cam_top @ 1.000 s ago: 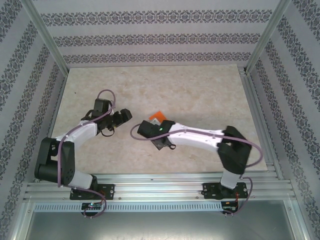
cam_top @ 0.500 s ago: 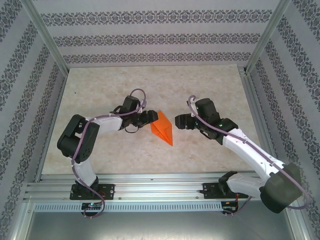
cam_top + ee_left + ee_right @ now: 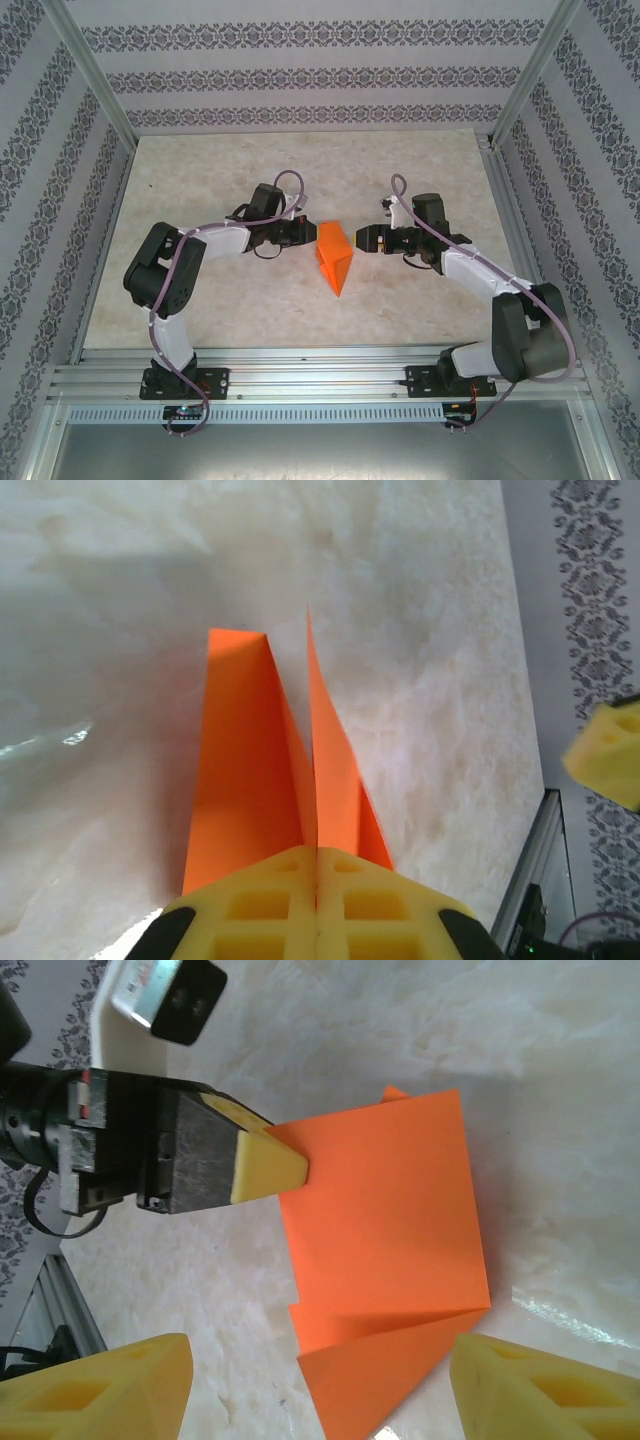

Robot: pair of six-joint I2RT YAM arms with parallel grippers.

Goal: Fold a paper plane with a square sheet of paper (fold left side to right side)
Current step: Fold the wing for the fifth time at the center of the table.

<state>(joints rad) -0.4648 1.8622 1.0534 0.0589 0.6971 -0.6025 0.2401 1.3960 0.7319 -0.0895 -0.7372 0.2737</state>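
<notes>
You are looking into a robot test cell in a lab, not a home or a shop. The left arm (image 3: 170, 270) and right arm (image 3: 500, 290) are bolted to a slotted aluminium rail (image 3: 320, 378) along the near edge of the surface (image 3: 300, 165), a pale marbled board. Purple cables (image 3: 290, 185) loop off both arms. Aluminium posts (image 3: 90, 75) rise from the far corners, and patterned wallpaper panels (image 3: 300, 70) close the far, left and right edges like a staged backdrop.
</notes>
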